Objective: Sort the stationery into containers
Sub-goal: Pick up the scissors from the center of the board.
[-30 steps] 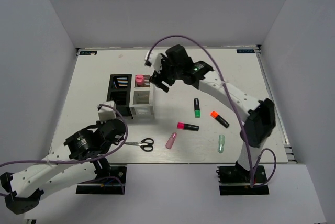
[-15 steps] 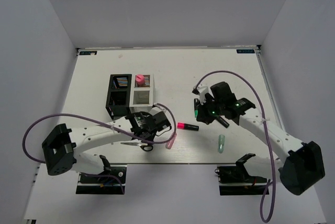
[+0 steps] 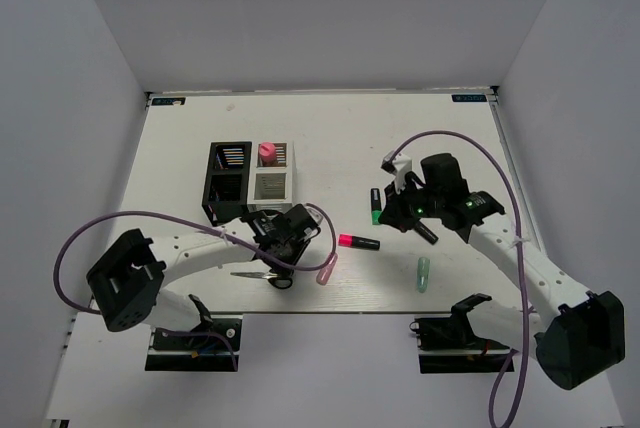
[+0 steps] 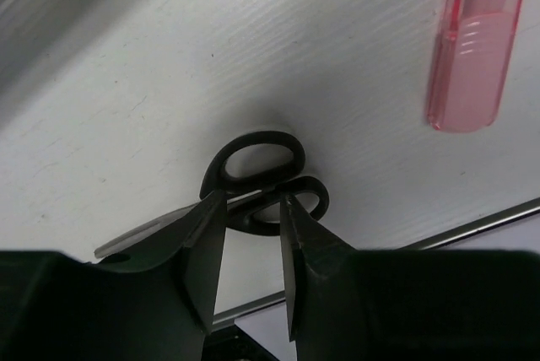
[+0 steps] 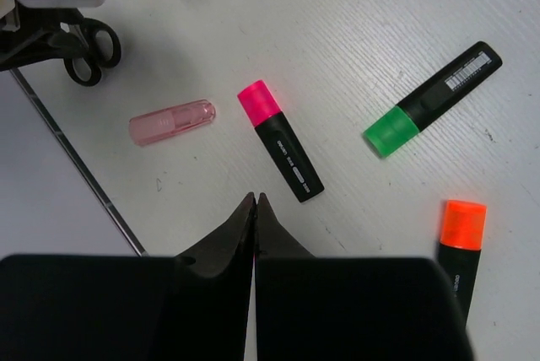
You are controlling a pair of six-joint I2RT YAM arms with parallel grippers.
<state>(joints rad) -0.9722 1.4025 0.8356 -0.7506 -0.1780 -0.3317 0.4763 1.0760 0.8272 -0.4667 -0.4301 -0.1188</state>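
Left gripper (image 4: 251, 209) low over table (image 4: 354, 32), fingers part open, straddling scissors (image 4: 257, 135) handle, not clamped. Scissors lie flat, pink stick (image 4: 472, 49) near. Right gripper (image 5: 255, 205) fingers pressed together, empty, above pink highlighter (image 5: 283, 146).

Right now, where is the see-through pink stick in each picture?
Top external: the pink stick lies low in the middle, just right of the scissors.
Left wrist: in the upper right corner, up and right of the scissors.
Right wrist: left of centre, below and right of the scissors.
Shared landmark: the black scissors, close beside it in every view.
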